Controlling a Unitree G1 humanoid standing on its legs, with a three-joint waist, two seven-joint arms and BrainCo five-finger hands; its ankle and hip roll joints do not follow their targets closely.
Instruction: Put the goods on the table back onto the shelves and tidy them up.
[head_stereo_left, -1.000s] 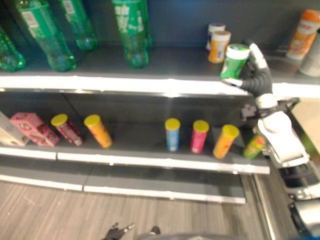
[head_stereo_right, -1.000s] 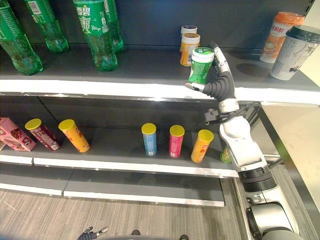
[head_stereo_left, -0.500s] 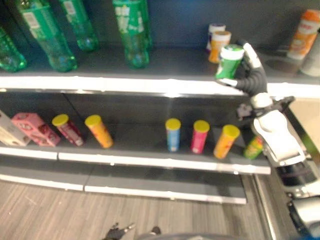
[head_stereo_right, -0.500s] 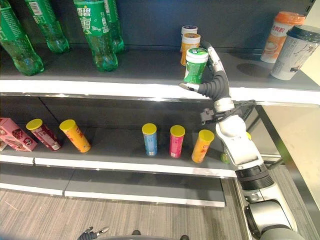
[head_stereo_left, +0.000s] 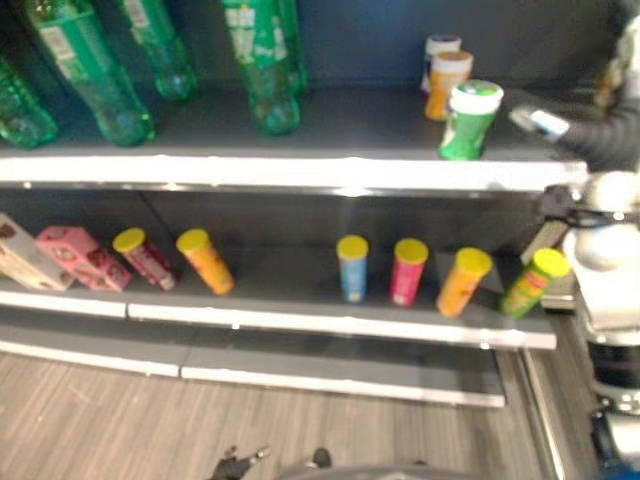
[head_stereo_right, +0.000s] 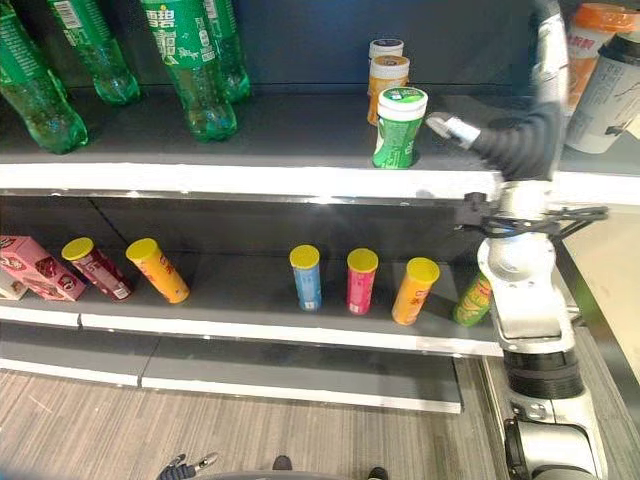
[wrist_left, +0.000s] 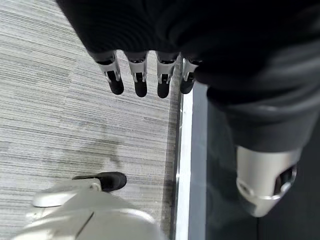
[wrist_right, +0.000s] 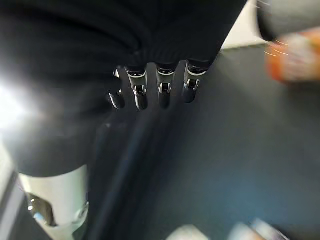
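Your right robot hand (head_stereo_right: 500, 140) hangs over the top shelf (head_stereo_right: 250, 180) with straight, spread fingers (wrist_right: 162, 92) and holds nothing. You see the green can (head_stereo_right: 399, 127) upright near the shelf's front edge, just beside the thumb tip but apart from it. Behind the can stands an orange can (head_stereo_right: 387, 80). Your left robot hand (wrist_left: 145, 75) points at the floor (wrist_left: 60, 125), fingers relaxed.

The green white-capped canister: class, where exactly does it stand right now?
The green white-capped canister stands upright near the front edge of the upper shelf, just in front of the orange canister, with the right hand open beside it on its right.
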